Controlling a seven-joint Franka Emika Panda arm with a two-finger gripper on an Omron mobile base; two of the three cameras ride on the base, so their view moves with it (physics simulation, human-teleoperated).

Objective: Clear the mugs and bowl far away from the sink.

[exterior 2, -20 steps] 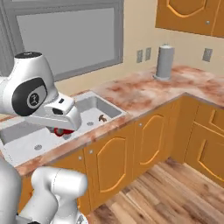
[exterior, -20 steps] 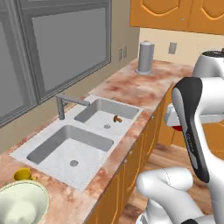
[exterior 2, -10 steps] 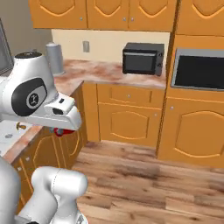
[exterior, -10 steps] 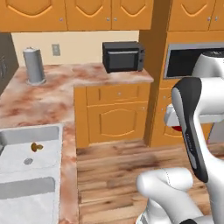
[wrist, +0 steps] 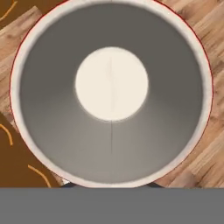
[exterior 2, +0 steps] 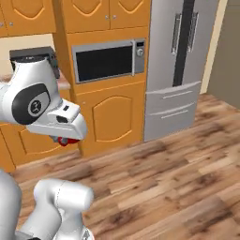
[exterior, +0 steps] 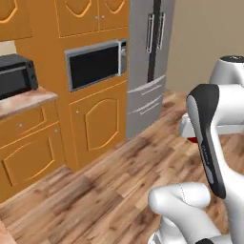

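Red mug carried in the gripper, above the wooden floor.

Left base view: a sliver of the red mug (exterior: 192,140) shows just under the white hand, at the left edge of the arm's dark-striped link; the fingers themselves are hidden. Right base view: the gripper (exterior 2: 67,139) points down below the white wrist, and the mug's red body hangs directly beneath it, in front of an orange cabinet door (exterior 2: 111,117). Hand view: the mug's pale interior (wrist: 111,94) sits straight below the hand, fingers set apart at its near rim, floor planks (wrist: 203,26) around it.
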